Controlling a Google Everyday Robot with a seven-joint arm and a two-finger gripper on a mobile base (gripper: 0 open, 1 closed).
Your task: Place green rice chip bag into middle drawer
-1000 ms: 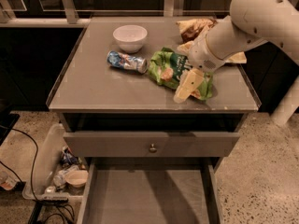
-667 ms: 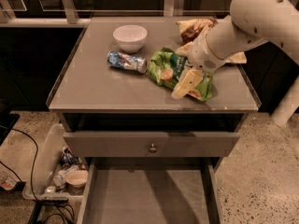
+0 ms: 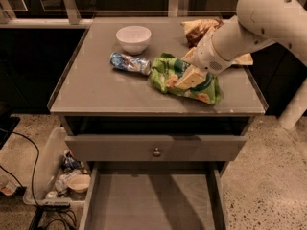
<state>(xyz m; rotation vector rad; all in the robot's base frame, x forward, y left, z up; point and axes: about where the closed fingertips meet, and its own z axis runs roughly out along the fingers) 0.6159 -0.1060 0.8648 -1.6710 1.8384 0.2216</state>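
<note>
The green rice chip bag [image 3: 169, 74] lies crumpled on the grey cabinet top [image 3: 96, 90], right of centre and near the front edge. My gripper [image 3: 189, 77] comes in from the upper right on the white arm [image 3: 259, 18] and sits on top of the bag's middle, covering part of it. The middle drawer [image 3: 153, 205] is pulled out below, a wide grey box with a bare flat floor.
A white bowl [image 3: 134, 38] and a blue-and-white crushed can [image 3: 129, 63] sit left of the bag. A brown chip bag [image 3: 199, 30] lies behind the arm. The drawer front with a round knob [image 3: 157, 152] is above the open drawer. A plastic bin of clutter [image 3: 60, 178] and cables are on the floor at the left.
My gripper has stayed almost in place and is closing on the green bag. The bag has bunched up and shifted slightly; the other objects stay where they were.
</note>
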